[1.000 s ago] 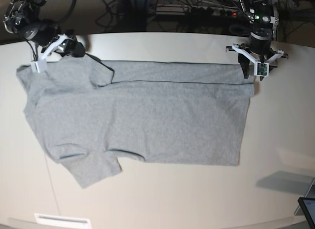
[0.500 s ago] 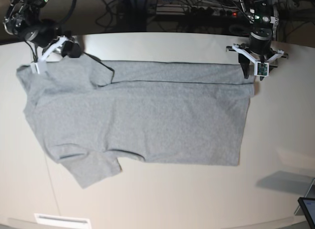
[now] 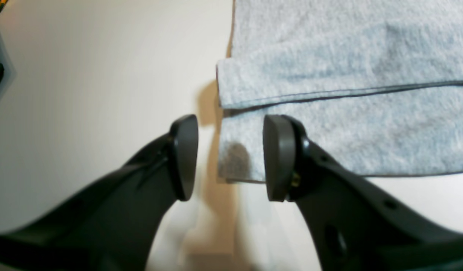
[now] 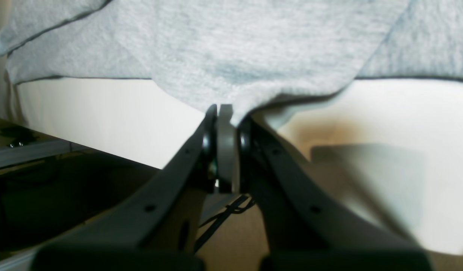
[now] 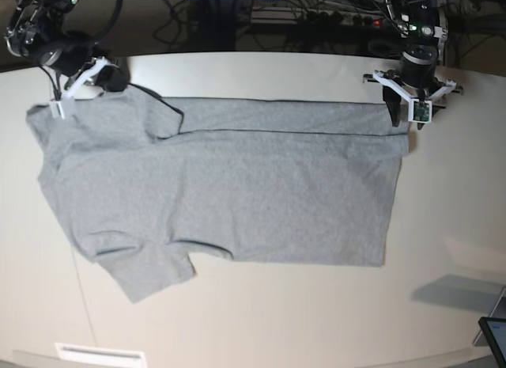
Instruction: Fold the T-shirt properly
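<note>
Since a moment ago my right gripper (image 5: 118, 79) has closed on the cloth without moving from its place; my left gripper (image 5: 405, 115) has not shifted. My right fingers (image 4: 210, 146) are pressed together on a fold of the T-shirt (image 5: 221, 186), the grey cloth bunched between the pads and lifted well off the bench (image 5: 253, 320). My left fingers (image 3: 184, 156) are spread, with nothing between them, hovering at the shirt's corner near the back edge, where one layer lies folded over another. The shirt lies spread flat across the middle of the bench, plain grey side up, one sleeve pointing toward the front edge, a strip of the under layer showing along the back edge.
</note>
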Available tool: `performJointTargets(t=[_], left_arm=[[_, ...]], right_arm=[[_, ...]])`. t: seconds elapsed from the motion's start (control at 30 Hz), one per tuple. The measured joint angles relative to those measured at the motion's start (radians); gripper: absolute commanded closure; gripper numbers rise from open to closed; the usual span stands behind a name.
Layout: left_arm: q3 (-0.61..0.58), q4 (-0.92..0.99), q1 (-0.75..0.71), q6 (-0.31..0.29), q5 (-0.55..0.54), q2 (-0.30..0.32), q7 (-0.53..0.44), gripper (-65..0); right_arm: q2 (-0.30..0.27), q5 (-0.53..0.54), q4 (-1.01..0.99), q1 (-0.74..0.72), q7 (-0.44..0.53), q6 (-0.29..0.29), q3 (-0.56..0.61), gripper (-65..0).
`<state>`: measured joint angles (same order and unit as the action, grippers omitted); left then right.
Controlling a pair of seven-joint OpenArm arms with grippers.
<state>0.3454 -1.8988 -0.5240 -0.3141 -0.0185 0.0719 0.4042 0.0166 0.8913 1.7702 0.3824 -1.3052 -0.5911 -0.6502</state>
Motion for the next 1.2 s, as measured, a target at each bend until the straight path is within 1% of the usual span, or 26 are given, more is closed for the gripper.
performJointTargets(t=[0.13, 0.2, 0.3, 0.33, 0.43, 0.7, 0.77, 0.8, 0.93, 0.97, 1.1, 1.2], left_arm=[[0.0, 0.0, 0.0, 0.0, 0.0, 0.0, 0.0, -27.2], [0.0, 0.0, 0.0, 0.0, 0.0, 0.0, 0.0, -27.2], [0.0, 0.0, 0.0, 0.0, 0.0, -0.002, 0.0, -27.2], [-0.001, 0.0, 0.0, 0.0, -0.001, -0.003, 0.0, -27.2], [-0.001, 0.0, 0.0, 0.0, 0.0, -0.002, 0.0, -27.2], [-0.001, 0.0, -0.004, 0.0, -0.004, -0.005, 0.0, -27.2], [-0.001, 0.0, -0.005, 0.0, -0.004, -0.005, 0.0, -27.2], [-0.001, 0.0, -0.005, 0.0, -0.004, -0.005, 0.0, -27.2], [-0.001, 0.0, -0.006, 0.0, -0.004, -0.007, 0.001, -27.2], [-0.001, 0.0, -0.006, 0.0, -0.004, -0.007, 0.001, -27.2], [-0.001, 0.0, -0.016, 0.0, -0.004, -0.008, 0.0, -27.2], [0.0, 0.0, -0.023, 0.0, -0.004, -0.008, 0.002, -27.2]], right_arm=[[0.0, 0.003, 0.069, -0.001, -0.001, 0.0, 0.0, -0.1], [-0.012, 0.007, 0.089, -0.012, -0.003, -0.002, 0.0, -0.1], [-0.033, 0.0, 0.089, -0.046, -0.005, -0.002, 0.0, -0.1], [-0.033, 0.002, 0.089, -0.056, -0.003, -0.002, 0.0, -0.1], [-0.033, -0.001, 0.089, -0.087, -0.043, -0.002, 0.003, -0.1], [-0.05, -0.001, 0.089, -0.188, -0.048, 0.001, 0.007, -0.1], [-0.072, -0.002, 0.085, -0.211, -0.048, 0.044, 0.044, -0.1], [-0.077, -0.001, 0.083, -0.223, -0.047, 0.056, 0.063, -0.1], [-0.06, 0.006, 0.082, -0.27, -0.05, 0.089, 0.122, 0.0], [-0.057, 0.003, 0.079, -0.286, -0.05, 0.105, 0.132, 0.0], [-0.065, 0.006, 0.024, -0.347, -0.039, 0.129, 0.15, 0.0], [-0.066, -0.002, -0.032, -0.38, -0.043, 0.132, 0.164, 0.0]])
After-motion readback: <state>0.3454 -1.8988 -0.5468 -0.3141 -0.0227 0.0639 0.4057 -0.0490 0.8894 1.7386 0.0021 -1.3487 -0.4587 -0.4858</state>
